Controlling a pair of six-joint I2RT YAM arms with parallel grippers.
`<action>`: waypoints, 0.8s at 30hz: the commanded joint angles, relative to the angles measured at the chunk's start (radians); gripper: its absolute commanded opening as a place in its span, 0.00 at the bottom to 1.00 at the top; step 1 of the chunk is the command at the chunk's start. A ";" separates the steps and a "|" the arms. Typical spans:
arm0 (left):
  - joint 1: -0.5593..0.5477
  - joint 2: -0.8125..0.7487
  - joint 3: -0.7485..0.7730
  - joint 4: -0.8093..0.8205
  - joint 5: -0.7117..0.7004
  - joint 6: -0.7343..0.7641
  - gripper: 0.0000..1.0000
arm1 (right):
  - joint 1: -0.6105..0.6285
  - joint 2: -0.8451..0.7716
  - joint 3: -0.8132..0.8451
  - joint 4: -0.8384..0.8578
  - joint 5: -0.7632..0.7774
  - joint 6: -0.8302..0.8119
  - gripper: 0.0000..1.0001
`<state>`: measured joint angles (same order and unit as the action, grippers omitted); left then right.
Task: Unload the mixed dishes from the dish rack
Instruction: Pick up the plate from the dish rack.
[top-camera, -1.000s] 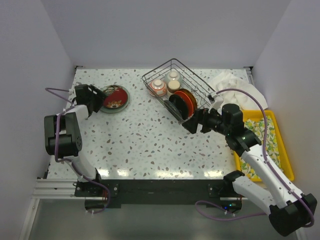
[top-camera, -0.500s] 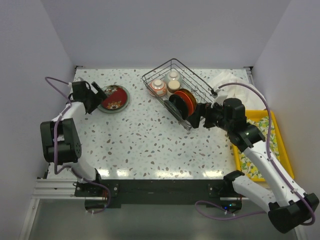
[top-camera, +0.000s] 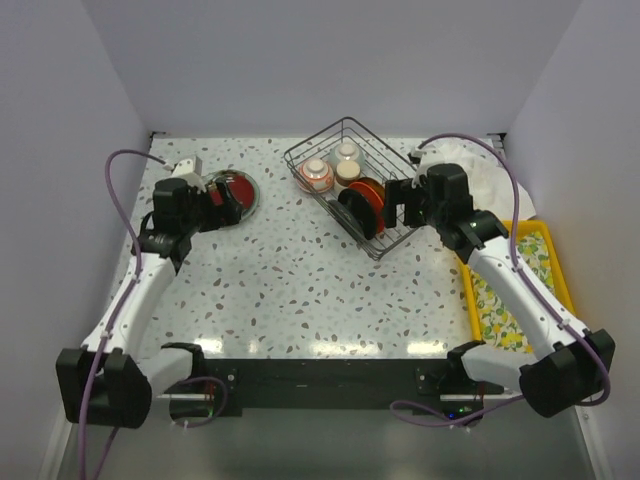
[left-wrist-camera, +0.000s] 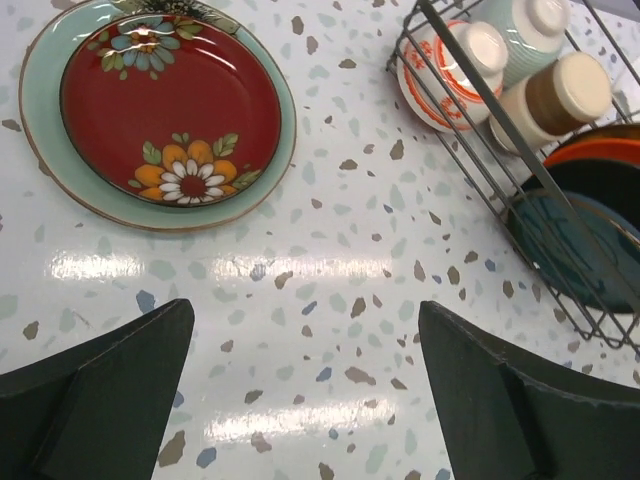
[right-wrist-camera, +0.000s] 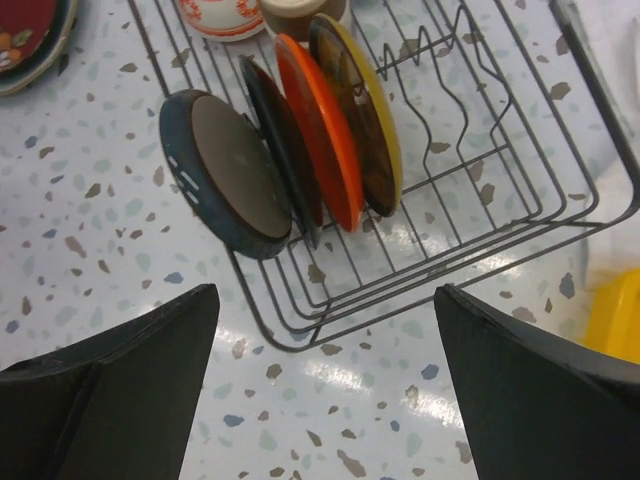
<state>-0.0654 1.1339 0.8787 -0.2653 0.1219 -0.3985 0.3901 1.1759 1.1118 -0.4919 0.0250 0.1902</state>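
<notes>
The dark wire dish rack (top-camera: 345, 121) stands at the back centre. Several plates stand on edge in it: a dark blue-grey one (right-wrist-camera: 225, 175), a black one, an orange-red one (right-wrist-camera: 318, 130) and a brown yellow-rimmed one. A red-patterned bowl (left-wrist-camera: 440, 65) and small cream cups (left-wrist-camera: 555, 95) sit at its far end. A red floral plate (left-wrist-camera: 170, 105) lies on a teal plate (top-camera: 250, 196) on the table at left. My left gripper (left-wrist-camera: 305, 310) is open and empty, close to those plates. My right gripper (right-wrist-camera: 325, 290) is open and empty at the rack's near right corner.
A white cloth (top-camera: 480, 175) lies right of the rack at the back. A yellow plastic tray (top-camera: 555, 262) with a patterned inside sits along the right edge. Walls close the table at the back and both sides.
My left arm has swung out and its gripper has moved up, still close to the stacked plates. My right gripper has moved back along the rack's right side. Both stay open.
</notes>
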 joint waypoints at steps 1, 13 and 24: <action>-0.034 -0.176 -0.058 -0.080 -0.005 0.102 1.00 | -0.010 0.068 0.066 0.087 0.096 -0.092 0.88; -0.048 -0.494 -0.006 -0.360 -0.065 0.050 1.00 | -0.020 0.294 0.138 0.147 0.128 -0.186 0.62; -0.054 -0.553 -0.050 -0.394 -0.038 -0.006 1.00 | -0.022 0.441 0.217 0.187 0.170 -0.271 0.44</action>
<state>-0.1139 0.5980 0.8391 -0.6510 0.0742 -0.3752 0.3725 1.5967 1.2629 -0.3626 0.1661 -0.0322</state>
